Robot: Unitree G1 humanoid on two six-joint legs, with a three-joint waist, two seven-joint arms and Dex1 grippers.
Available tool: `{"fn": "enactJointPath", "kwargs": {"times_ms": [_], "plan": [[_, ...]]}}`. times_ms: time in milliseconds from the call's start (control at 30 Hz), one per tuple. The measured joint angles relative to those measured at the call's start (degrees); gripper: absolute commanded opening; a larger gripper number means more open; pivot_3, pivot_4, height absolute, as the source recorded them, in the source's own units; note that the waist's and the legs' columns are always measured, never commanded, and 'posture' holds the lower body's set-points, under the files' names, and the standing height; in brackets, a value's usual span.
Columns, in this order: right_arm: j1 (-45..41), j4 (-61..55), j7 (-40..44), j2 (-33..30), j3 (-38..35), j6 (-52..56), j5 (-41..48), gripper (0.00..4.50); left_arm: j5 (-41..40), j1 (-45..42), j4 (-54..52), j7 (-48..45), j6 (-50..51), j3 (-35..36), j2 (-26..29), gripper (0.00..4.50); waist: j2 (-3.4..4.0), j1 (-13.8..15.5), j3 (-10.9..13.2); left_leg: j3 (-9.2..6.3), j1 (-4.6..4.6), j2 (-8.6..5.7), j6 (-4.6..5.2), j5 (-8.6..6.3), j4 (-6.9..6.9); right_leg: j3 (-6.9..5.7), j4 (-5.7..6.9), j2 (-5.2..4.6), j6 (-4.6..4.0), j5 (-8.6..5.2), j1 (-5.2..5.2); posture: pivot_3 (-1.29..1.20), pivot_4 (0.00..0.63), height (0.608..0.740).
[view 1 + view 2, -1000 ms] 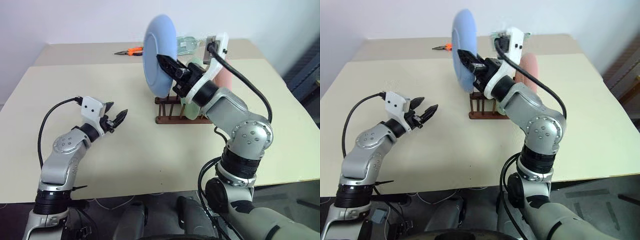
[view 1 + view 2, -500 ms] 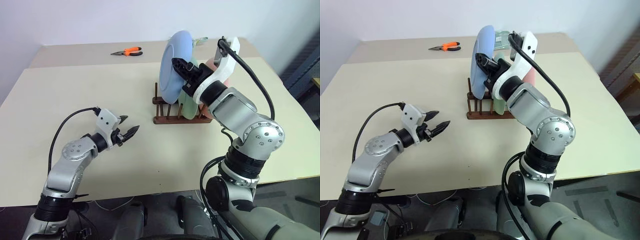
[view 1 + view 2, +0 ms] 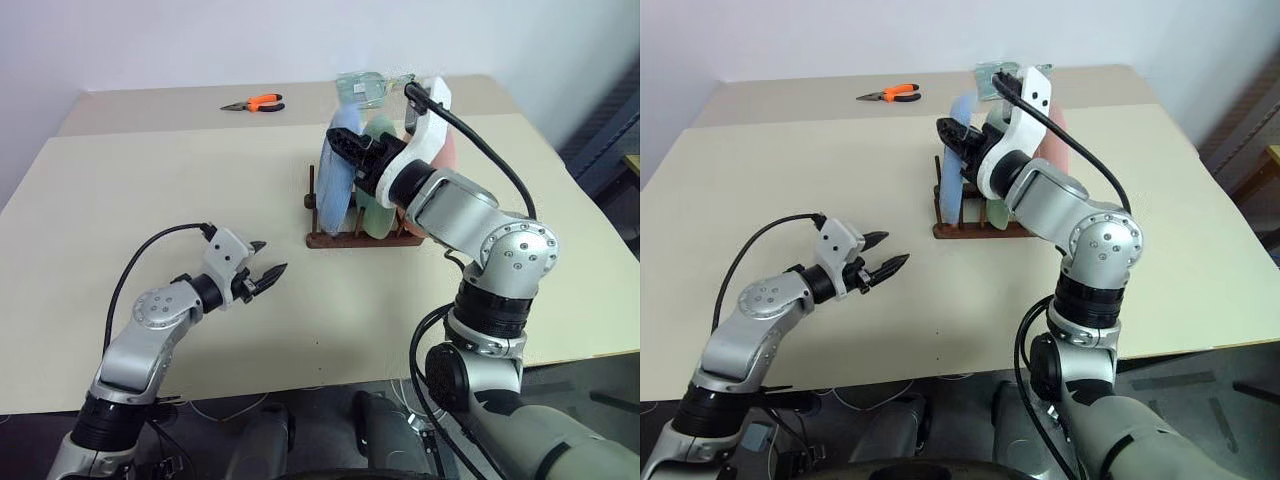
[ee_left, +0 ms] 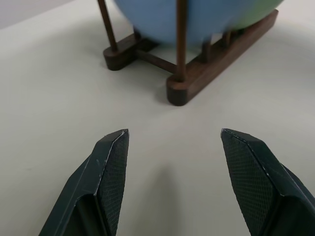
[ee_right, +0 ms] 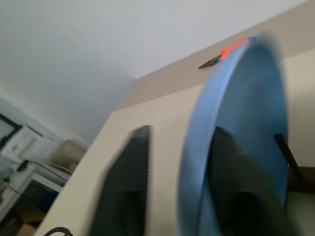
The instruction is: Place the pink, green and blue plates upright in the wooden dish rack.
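Wooden dish rack (image 3: 340,237), three upright plates: blue (image 3: 338,180), green (image 3: 379,190), pink (image 3: 447,150).

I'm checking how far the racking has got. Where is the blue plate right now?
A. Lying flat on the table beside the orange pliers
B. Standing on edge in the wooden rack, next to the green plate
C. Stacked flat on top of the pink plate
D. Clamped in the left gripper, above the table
B: the blue plate stands upright between the pegs of the wooden dish rack, right beside the green plate, with the right gripper at its rim.
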Motion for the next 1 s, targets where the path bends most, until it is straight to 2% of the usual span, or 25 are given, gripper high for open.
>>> {"fn": "enactJointPath", "kwargs": {"times_ms": [100, 200, 267, 367, 433, 500, 567, 633, 700, 867, 1000], "plan": [[-2.08, -1.56, 7.15, -7.01, 5.03, -3.27, -6.69, 2.98, 0.09, 0.01, -0.10, 0.02, 0.09, -0.12, -0.23, 3.06, 0.01, 0.11, 0.00, 0.01, -0.02, 0.00, 0.00, 0.00, 0.01, -0.01, -0.03, 0.00, 0.03, -0.02, 0.01, 0.00, 0.150, 0.740], [-2.52, -6.86, 21.02, -20.73, 12.02, -11.37, -17.02, 2.98, 0.27, 0.03, -0.21, 0.03, 0.11, -0.13, -0.46, 3.06, 0.01, 0.36, 0.01, 0.04, -0.07, -0.01, 0.06, -0.03, 0.03, -0.03, -0.12, -0.01, 0.22, -0.14, 0.06, 0.00, 0.150, 0.740], [-2.01, -9.41, 29.95, -26.56, 12.18, -17.57, -21.28, 2.98, 0.67, -0.10, -0.03, 0.14, 0.10, -0.09, -0.51, 3.06, -0.05, 0.23, -0.03, 0.07, -0.01, 0.00, 0.10, -0.06, 0.02, -0.02, -0.14, -0.02, 0.34, -0.21, 0.12, 0.00, 0.150, 0.740], [4.03, -10.72, 40.75, -32.26, 5.54, -22.03, -20.02, 2.98, 0.92, -1.30, 1.17, 0.28, -0.45, -0.08, -1.03, 3.06, -0.16, 0.37, -0.09, 0.08, 0.00, 0.06, 0.11, -0.07, 0.04, -0.03, -0.16, -0.01, 0.33, -0.21, 0.18, 0.00, 0.150, 0.740], [14.33, -8.84, 48.83, -40.30, -2.88, -23.01, -19.88, 2.98, 0.95, -1.12, 3.83, 0.49, -1.87, 2.30, -0.54, 3.06, -0.27, 1.45, -0.13, 0.07, 0.00, 0.05, 0.20, -0.13, 0.14, -0.09, -0.24, -0.01, 0.30, -0.26, 0.33, 0.00, 0.150, 0.740], [28.16, -4.75, 56.76, -46.17, -12.61, -23.87, -21.38, 2.98, 1.02, -0.75, 8.71, 0.51, -3.45, 5.64, 1.42, 3.06, -0.25, 2.00, -0.13, 0.11, -0.02, 0.02, 0.22, -0.14, 0.10, -0.08, -0.31, -0.09, 0.17, -0.32, 0.34, 0.00, 0.150, 0.740], [37.43, -2.57, 61.84, -46.64, -16.95, -25.16, -22.90, 2.98, 1.47, -0.28, 12.24, 0.10, -4.65, 7.84, 3.09, 3.06, -0.10, 1.66, -0.12, 0.28, 0.04, 0.04, 0.26, -0.16, 0.10, 0.01, -0.28, -0.10, 0.19, -0.33, 0.31, 0.00, 0.150, 0.740], [44.60, -0.77, 65.42, -46.53, -17.58, -27.39, -25.27, 2.98, 1.69, -0.10, 13.53, -0.96, -6.44, 8.26, 3.63, 3.06, -0.04, 1.29, -0.15, 0.46, 0.10, 0.05, 0.26, -0.17, 0.10, 0.09, -0.21, -0.18, 0.19, -0.34, 0.32, 0.00, 0.150, 0.740], [47.45, 1.83, 67.10, -45.82, -16.65, -30.16, -28.09, 2.98, 1.75, 0.17, 13.88, -1.45, -7.29, 8.56, 3.65, 3.06, -0.03, 0.99, -0.13, 0.64, 0.08, 0.10, 0.25, -0.17, 0.12, 0.07, -0.19, -0.27, 0.13, -0.32, 0.33, 0.00, 0.150, 0.740], [47.51, 7.84, 68.53, -43.49, -12.84, -37.24, -33.74, 2.98, 1.80, 1.56, 13.44, -2.02, -7.46, 9.11, 3.63, 3.06, -0.01, 0.37, -0.13, 0.70, 0.14, 0.25, 0.25, -0.18, 0.12, -0.03, -0.19, -0.27, 0.13, -0.31, 0.33, 0.00, 0.150, 0.740], [44.29, 13.78, 69.29, -41.19, -8.89, -41.38, -36.69, 2.98, 1.68, 4.08, 11.22, -2.17, -7.32, 9.41, 3.61, 3.06, -0.01, 0.43, -0.13, 0.71, 0.13, 0.22, 0.25, -0.17, 0.13, -0.01, -0.19, -0.28, 0.07, -0.08, 0.22, 0.00, 0.150, 0.740]]}}
